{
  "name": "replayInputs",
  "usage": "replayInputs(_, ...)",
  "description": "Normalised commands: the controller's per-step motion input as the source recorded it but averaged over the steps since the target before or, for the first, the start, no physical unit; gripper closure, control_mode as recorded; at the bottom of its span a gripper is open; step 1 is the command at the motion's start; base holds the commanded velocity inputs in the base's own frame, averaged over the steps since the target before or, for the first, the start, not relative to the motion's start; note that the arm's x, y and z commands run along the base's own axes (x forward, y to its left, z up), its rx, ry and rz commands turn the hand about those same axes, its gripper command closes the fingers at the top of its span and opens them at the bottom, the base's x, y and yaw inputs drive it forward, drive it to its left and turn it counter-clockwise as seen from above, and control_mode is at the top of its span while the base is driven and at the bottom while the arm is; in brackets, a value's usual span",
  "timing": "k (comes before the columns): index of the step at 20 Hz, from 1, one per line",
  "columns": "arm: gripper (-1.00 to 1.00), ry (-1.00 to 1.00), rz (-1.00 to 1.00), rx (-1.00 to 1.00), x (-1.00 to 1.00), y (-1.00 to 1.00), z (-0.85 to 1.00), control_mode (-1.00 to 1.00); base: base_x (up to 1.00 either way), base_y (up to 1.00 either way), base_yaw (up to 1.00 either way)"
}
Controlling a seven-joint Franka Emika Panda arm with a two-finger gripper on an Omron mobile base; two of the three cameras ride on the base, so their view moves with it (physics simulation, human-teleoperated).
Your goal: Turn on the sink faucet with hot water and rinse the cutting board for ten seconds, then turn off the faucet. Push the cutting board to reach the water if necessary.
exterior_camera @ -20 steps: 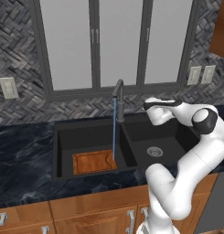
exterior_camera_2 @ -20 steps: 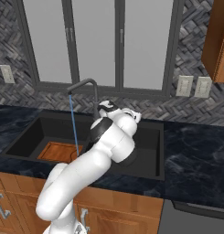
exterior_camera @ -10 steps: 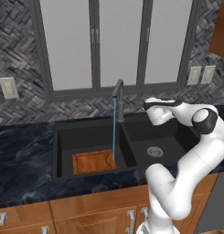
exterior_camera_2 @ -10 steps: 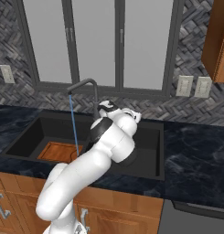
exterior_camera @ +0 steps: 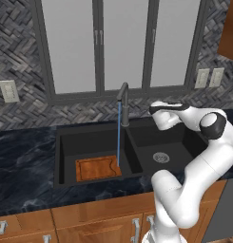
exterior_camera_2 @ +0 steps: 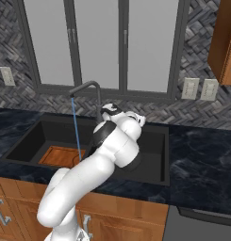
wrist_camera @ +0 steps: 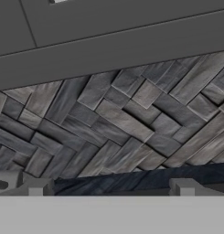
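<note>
Grey herringbone tile (wrist_camera: pixel 131 123) covers the wall behind the sink, under a three-panel window (exterior_camera: pixel 122 45) in a dark frame. Close to that wall, the gripper (exterior_camera: pixel 155 110) hangs in the air above the right basin's back edge, just right of the faucet (exterior_camera: pixel 123 102) and apart from it; its two finger tips (wrist_camera: pixel 184 186) stand well apart at the bottom of the hand view, spread, with nothing between them but tile and the dark back strip of worktop. One faucet rises from the middle of the sink's back edge, its spout turned over the left basin, and one thin blue stream of water (exterior_camera: pixel 119 135) falls straight from it. One sink (exterior_camera: pixel 65 142), black with two basins, sits in the dark marbled worktop (exterior_camera: pixel 23 163). One cutting board (exterior_camera: pixel 98 168) lies flat in the left basin at its front edge, and the stream lands at the board's right end. Round metal drain (exterior_camera: pixel 160 157) sits in the right basin's floor. Three wall outlets (exterior_camera: pixel 8 91) show, one left and two right of the window.
</note>
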Motion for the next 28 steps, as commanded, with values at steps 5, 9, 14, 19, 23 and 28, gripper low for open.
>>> replayInputs(5,-1.00,0.00,0.00,0.00,0.00,0.00,0.00,-1.00,0.00,0.00,0.00)
replayInputs(9,-1.00,0.00,0.00,0.00,0.00,0.00,0.00,-1.00,0.00,0.00,0.00)
replayInputs(14,-1.00,0.00,0.00,0.00,0.00,0.00,0.00,-1.00,0.00,0.00,0.00)
replayInputs(19,-1.00,0.00,0.00,0.00,0.00,0.00,0.00,-1.00,0.00,0.00,0.00)
replayInputs(23,-1.00,0.00,0.00,0.00,0.00,0.00,0.00,-1.00,0.00,0.00,0.00)
replayInputs(28,-1.00,0.00,0.00,0.00,0.00,0.00,0.00,-1.00,0.00,0.00,0.00)
